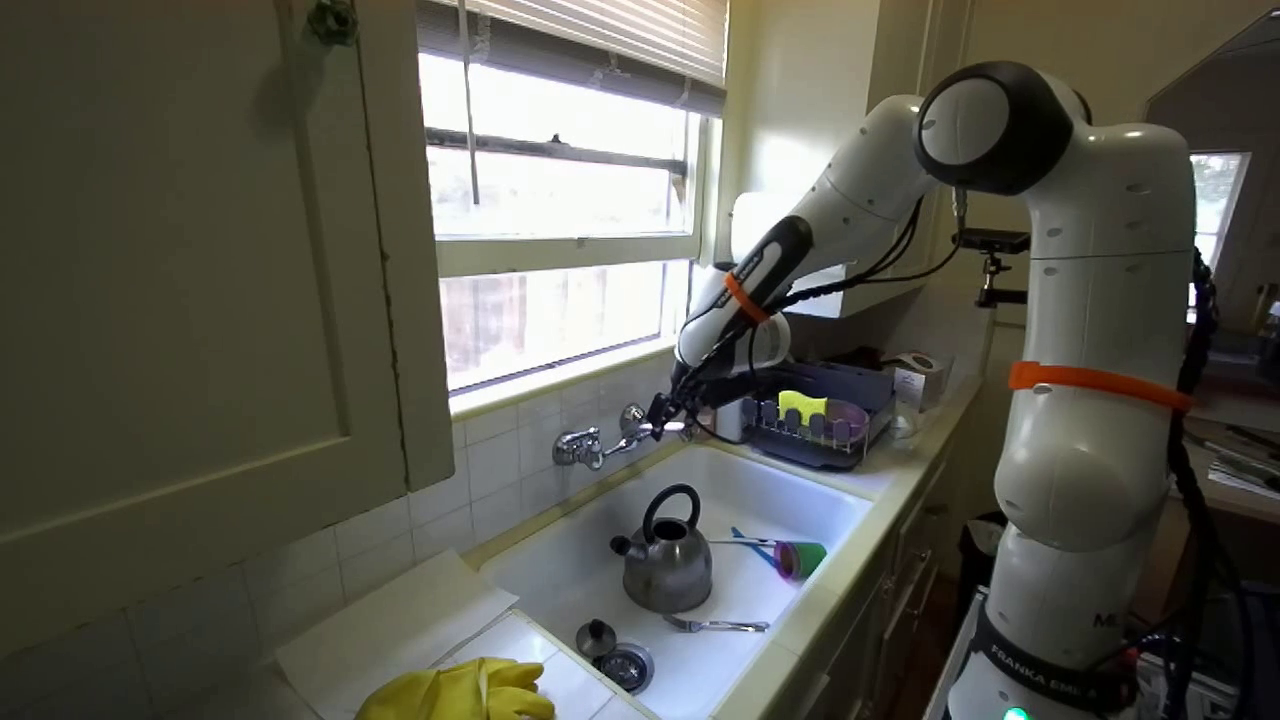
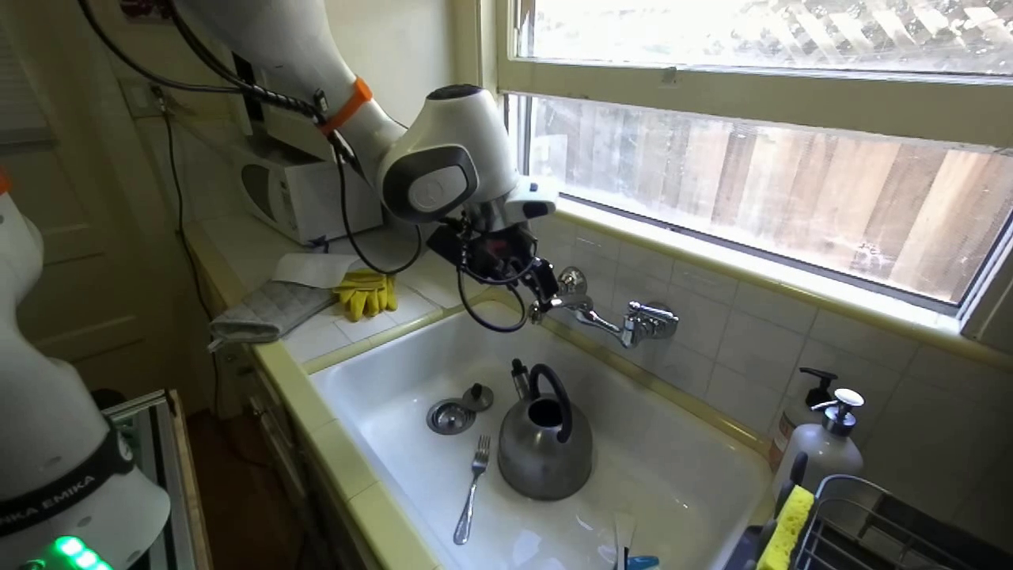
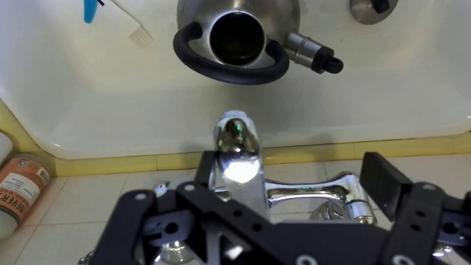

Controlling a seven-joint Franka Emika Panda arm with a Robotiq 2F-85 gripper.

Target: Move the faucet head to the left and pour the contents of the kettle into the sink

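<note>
- Between the fingers of our hand, as the wrist view has it: the tap spout. Jaws spread wide, nothing gripped.
- Key relation: tap spout sits right beside our finger nearer the soap bottle, well apart from the one nearer the drain. Touching? We can't make it out.
- Its long axis runs out from the wall over the sink, so the swing goes crosswise.
- Facing the window, our left should be the drain side. If so, our soap-side finger is on the correct flank: sideways push, probably no pinch.
- Snag risk: tap's crossbar and elbow lie wallward, elbow just beside our drain-side finger in the wrist view. Depth unclear; we'd stay high.
- Edges: yellow ledge passes below our fingers, wall close behind our hand. We wouldn't back up that way.
- Room: sink runs on past our drain-side finger, so travel along the wall looks workable.
- Kettle: upright in the sink, lower than our hand and out from it, away from the wall; apart from the tap spout. Handle arches roughly parallel to the wall, on our side. Nozzle points drain-side, slightly wallward. Mouth uncovered.
- Our read: we're at the tap step, pour not begun. Kettle grab comes second; we'd take the handle from above once the tap spout is out of the way.
</note>
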